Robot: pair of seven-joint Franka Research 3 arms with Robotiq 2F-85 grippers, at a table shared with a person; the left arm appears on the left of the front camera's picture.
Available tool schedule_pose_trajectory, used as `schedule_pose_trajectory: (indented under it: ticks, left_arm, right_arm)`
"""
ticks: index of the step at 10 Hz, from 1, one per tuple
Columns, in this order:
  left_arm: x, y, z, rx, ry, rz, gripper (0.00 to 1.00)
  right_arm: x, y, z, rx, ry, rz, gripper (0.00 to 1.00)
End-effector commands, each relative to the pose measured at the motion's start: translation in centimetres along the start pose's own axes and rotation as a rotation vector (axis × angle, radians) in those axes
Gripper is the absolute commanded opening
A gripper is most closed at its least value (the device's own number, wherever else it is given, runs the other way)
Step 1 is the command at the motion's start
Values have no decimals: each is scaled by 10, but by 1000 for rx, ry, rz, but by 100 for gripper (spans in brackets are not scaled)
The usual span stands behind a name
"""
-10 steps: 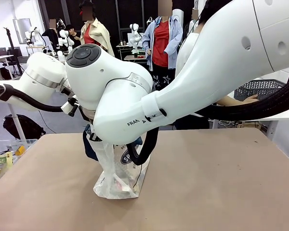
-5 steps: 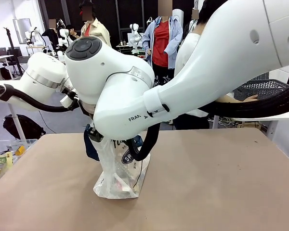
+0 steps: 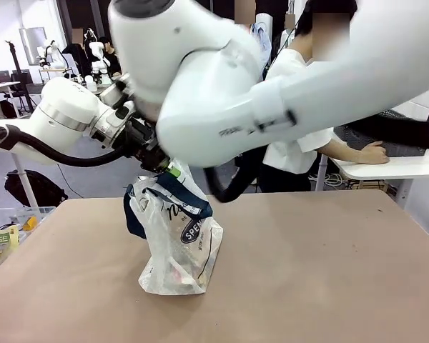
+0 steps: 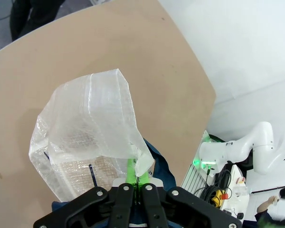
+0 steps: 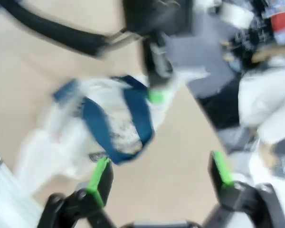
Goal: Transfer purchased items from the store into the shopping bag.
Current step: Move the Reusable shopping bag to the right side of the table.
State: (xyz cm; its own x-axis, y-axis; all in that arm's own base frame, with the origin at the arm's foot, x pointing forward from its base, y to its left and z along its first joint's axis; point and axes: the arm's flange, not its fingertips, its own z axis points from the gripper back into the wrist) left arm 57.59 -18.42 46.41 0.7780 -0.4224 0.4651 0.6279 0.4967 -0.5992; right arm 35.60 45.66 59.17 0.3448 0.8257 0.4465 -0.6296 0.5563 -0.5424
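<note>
Under the left pincer (image 3: 166,168), which is clamped tight on the bag's top edge, the shopping bag (image 3: 177,246) hangs down and stands upright on the brown table (image 3: 329,271). In the left wrist view the green pads (image 4: 131,167) are pressed together with a fold of the crinkly white plastic (image 4: 85,142) pinched between them, and the rest of the bag spreads away from the fingers toward the tabletop (image 4: 61,57) beyond. One dark navy handle (image 3: 132,211) droops just below and to the side of that pincer.

Through the translucent wall near the bag's bottom, something with red (image 3: 177,271) shows faintly; what it is cannot be made out.

Between the widely spread fingers of the right pincer (image 5: 159,173) nothing is held; its green pads (image 5: 99,176) stand far apart. Beyond those fingers, in a blurred picture, lies the bag's mouth with the navy handle (image 5: 104,128) looped across it, and further on the left pincer's green tip (image 5: 156,96) at the bag's rim. The right arm's white links (image 3: 272,100) cross above the bag in the front view.

Behind the table a person rests a hand (image 3: 375,151) on a white side table (image 3: 393,168).
</note>
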Motion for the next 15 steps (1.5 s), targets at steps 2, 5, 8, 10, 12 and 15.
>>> schedule_pose_trajectory:
  ticks: [2,5,8,10,12,15]
  left_arm:
    - [-5,-3,-5,27,14,-36,0]
    - [-2,-13,-12,49,32,-60,0]
    - [1,-25,-20,84,61,-80,0]
    - [5,-29,-28,93,90,-84,0]
    - [6,-33,-32,99,95,-96,0]
    - [5,-48,-34,337,63,-97,0]
  right_arm:
    - [-87,-117,14,-338,219,-421,100]
    - [-201,-235,6,-451,429,-702,100]
    - [-328,-289,-33,-394,658,-959,100]
    - [-394,-290,-60,-305,677,-1132,100]
    - [-424,-284,-71,-240,611,-1251,100]
    - [-411,-295,-63,-301,736,-1111,100]
